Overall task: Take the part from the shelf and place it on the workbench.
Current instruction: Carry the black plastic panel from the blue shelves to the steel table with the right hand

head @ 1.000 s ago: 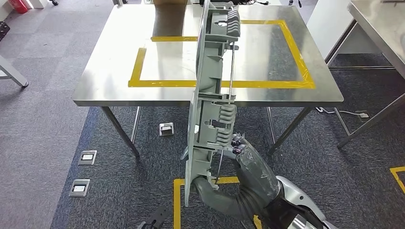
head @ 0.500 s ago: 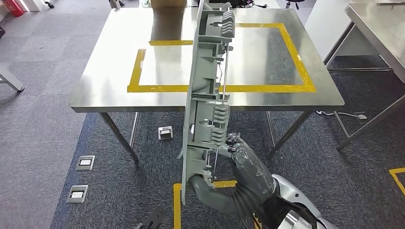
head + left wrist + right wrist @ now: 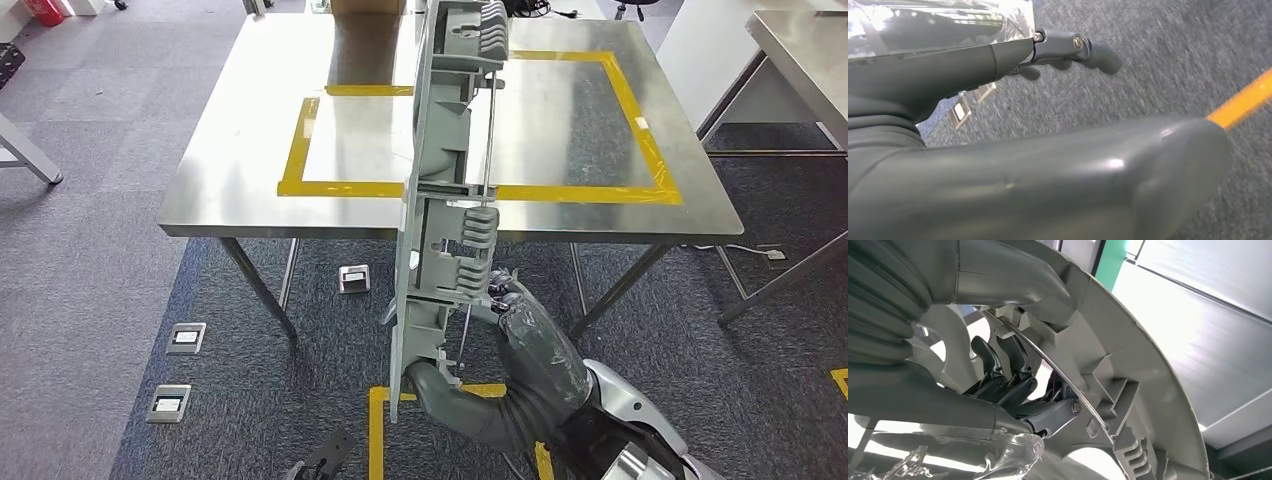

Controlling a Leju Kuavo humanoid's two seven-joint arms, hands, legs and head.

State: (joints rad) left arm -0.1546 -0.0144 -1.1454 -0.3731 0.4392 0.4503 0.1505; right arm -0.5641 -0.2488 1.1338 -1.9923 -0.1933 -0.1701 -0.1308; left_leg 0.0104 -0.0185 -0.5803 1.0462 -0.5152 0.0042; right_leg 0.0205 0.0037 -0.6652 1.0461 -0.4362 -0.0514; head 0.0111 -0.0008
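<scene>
The long grey part [image 3: 440, 200] is held upright at frame centre by the right hand [image 3: 500, 300], fingers apparently hooked through it; carrying is under way, and lowering onto the surface [image 3: 250, 150] is needed next

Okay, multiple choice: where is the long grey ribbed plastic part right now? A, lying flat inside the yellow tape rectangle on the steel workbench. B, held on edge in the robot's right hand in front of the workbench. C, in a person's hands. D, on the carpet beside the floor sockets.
B: the long grey ribbed plastic part stands on edge in the right hand, its lower end over the carpet, short of the steel workbench.
</scene>
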